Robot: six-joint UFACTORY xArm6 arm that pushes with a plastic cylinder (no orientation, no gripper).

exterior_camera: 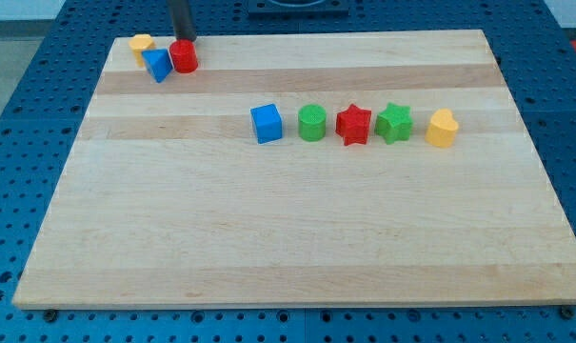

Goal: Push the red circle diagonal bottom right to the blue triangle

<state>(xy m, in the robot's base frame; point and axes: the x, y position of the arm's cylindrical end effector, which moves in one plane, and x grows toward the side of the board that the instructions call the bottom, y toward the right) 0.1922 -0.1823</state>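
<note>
The red circle [185, 57] sits near the board's top left corner, touching the right side of the blue triangle [157, 65]. My tip [183, 41] comes down from the view's top and stands low at the red circle's far side, just behind it. A yellow block [141, 46] lies against the blue triangle's upper left.
A row of blocks runs across the board's middle: a blue cube [266, 124], a green cylinder [311, 123], a red star [353, 125], a green star [394, 123] and a yellow block [442, 129]. The wooden board [288, 238] lies on a blue perforated table.
</note>
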